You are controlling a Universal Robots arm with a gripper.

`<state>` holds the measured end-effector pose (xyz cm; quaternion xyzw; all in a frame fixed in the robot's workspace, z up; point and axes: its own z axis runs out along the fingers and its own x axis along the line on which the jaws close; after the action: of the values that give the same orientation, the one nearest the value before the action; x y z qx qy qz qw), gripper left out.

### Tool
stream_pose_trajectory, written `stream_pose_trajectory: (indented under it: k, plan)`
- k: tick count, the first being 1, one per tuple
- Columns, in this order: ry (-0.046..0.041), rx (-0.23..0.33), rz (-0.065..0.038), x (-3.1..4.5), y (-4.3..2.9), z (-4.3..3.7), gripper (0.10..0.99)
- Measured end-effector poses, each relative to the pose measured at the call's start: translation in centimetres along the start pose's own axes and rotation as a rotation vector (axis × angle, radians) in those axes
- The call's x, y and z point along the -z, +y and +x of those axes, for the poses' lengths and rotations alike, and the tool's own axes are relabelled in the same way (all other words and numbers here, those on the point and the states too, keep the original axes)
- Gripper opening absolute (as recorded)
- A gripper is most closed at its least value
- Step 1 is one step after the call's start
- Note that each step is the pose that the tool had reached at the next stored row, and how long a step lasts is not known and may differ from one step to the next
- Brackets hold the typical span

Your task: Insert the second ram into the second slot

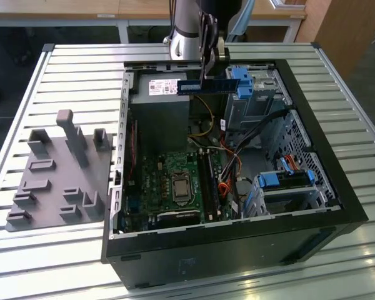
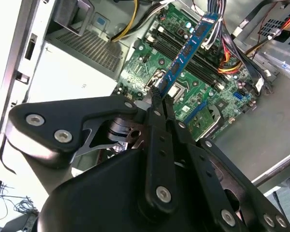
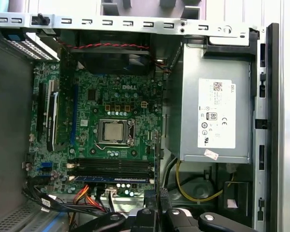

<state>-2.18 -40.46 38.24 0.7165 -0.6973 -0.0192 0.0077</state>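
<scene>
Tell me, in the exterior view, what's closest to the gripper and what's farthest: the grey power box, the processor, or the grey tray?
1. Grey power box, just beside the gripper holding the second ram.
2. Processor, mid-motherboard.
3. Grey tray, outside the case, exterior view's left.

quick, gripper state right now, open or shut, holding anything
The gripper is closed on the second ram, holding it in the air above the motherboard, not yet in a slot.
</scene>
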Motion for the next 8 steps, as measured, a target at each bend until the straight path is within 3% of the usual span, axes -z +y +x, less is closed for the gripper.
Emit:
stream_pose_trajectory:
  k: [8]
  plan:
    - [0.0006,-0.013,0.000,-0.01,0.02,0.57,0.137]
